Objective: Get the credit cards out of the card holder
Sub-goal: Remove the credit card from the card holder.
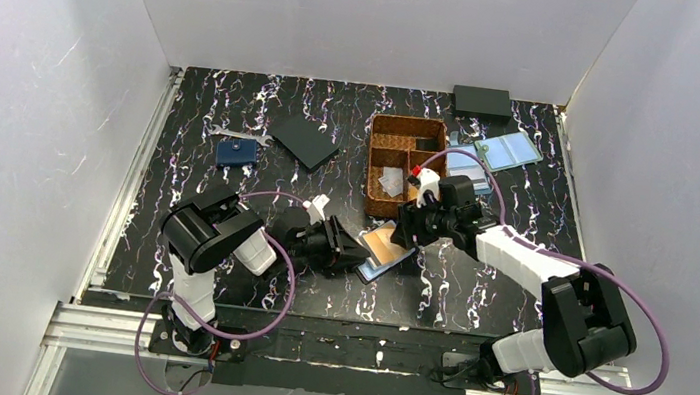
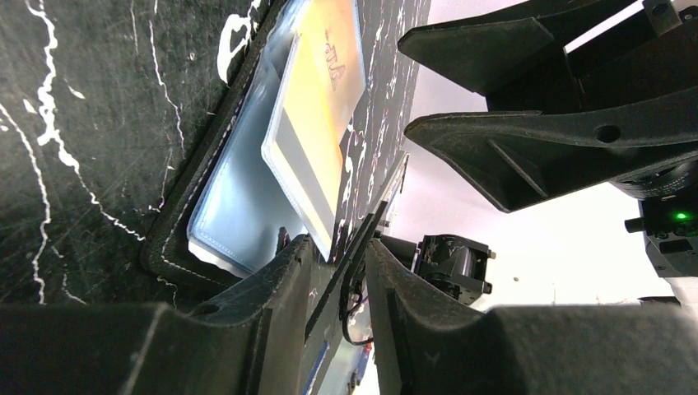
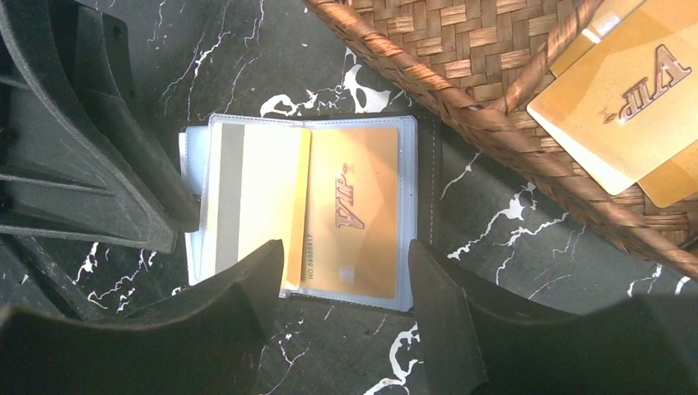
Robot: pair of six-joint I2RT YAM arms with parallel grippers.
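One card holder [image 3: 426,181] lies open and flat on the table [image 1: 238,93], just beside the one woven basket [image 3: 461,99] and between the two arms. It holds two credit cards. One orange-gold card [image 3: 354,206] sits in the sleeve of the leaf nearer the basket. One paler card [image 3: 251,197], its dark stripe facing up, lies over the other leaf and overlaps the first card's edge. Two more gold cards [image 3: 617,90] lie in the basket, one partly under the other. The right fingers [image 3: 239,304] stand well apart above the holder, one over each side of the orange-gold card. The left fingers [image 2: 263,288] are nearly together at the holder's opposite edge and seem to hold nothing yet, though that view is too steep to be sure. Farther off on the table are one navy wallet [image 1: 237,152], one flat black square [image 1: 304,140], one black box [image 1: 482,101] and two pale blue holders [image 1: 513,150].
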